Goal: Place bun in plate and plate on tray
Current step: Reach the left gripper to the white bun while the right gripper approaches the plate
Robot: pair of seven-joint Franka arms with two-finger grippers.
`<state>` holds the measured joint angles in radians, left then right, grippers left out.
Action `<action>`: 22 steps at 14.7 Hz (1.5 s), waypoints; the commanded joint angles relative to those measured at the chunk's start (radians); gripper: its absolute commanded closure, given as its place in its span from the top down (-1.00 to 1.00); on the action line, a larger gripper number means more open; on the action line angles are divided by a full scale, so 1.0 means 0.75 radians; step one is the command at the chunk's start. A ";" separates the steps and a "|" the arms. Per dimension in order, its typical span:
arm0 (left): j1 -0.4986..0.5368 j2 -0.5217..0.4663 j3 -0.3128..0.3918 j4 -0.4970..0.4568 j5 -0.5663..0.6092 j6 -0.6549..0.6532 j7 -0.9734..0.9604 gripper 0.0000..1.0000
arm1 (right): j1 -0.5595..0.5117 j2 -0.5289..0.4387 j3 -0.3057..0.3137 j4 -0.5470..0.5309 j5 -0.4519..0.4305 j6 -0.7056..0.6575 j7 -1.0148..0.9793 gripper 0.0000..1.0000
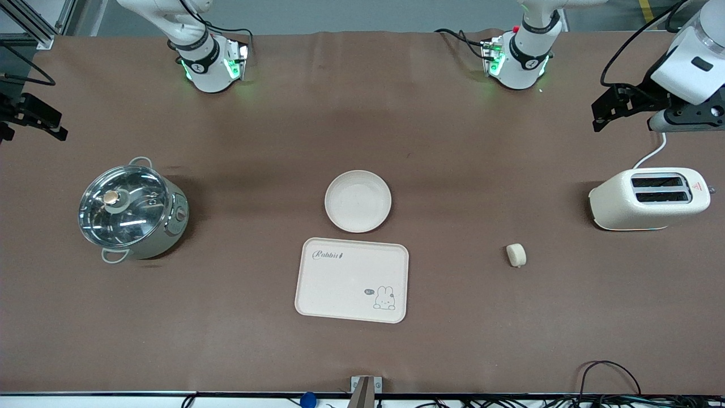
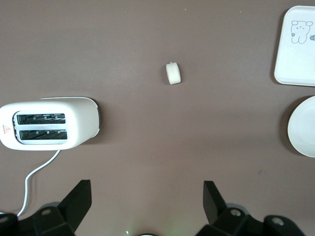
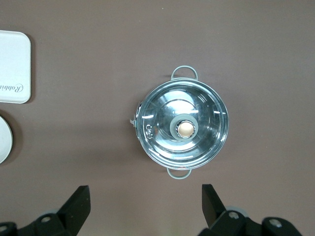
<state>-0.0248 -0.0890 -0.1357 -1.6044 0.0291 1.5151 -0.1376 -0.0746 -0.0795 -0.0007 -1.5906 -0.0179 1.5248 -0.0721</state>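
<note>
The bun [image 1: 516, 255] lies on the brown table, toward the left arm's end, nearer the front camera than the toaster; it also shows in the left wrist view [image 2: 173, 73]. The empty plate [image 1: 358, 201] sits mid-table, with the Rabbit tray [image 1: 352, 280] just nearer the camera and apart from it. Both show at the edge of the left wrist view, the plate [image 2: 302, 128] and the tray [image 2: 298, 46]. My left gripper [image 1: 606, 113] [image 2: 146, 189] is open and empty, up over the table near the toaster. My right gripper [image 1: 34, 122] [image 3: 146, 191] is open and empty, up over the table near the pot.
A cream toaster [image 1: 648, 198] with a white cord stands at the left arm's end. A steel pot with a glass lid [image 1: 131, 209] stands at the right arm's end and shows in the right wrist view [image 3: 182, 125].
</note>
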 commanded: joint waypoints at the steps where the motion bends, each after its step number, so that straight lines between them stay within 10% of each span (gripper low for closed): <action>1: 0.004 0.004 0.009 0.020 -0.031 -0.020 0.026 1.00 | -0.011 0.002 0.005 -0.004 0.005 0.008 -0.016 1.00; 9: 0.006 0.143 0.015 0.037 -0.020 0.029 0.028 1.00 | -0.013 0.030 -0.001 -0.019 0.179 0.008 -0.018 1.00; 13: 0.006 0.202 0.017 -0.161 -0.012 0.327 -0.057 1.00 | 0.040 0.124 0.003 -0.021 0.298 0.143 -0.012 1.00; 22: 0.004 0.476 0.017 -0.446 -0.010 0.981 -0.287 1.00 | 0.424 0.206 0.003 -0.505 0.419 0.979 0.290 1.00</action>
<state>-0.0212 0.2333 -0.1256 -1.8980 0.0291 2.1502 -0.3315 0.1931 0.0893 0.0096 -1.8886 0.2690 2.1485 0.0868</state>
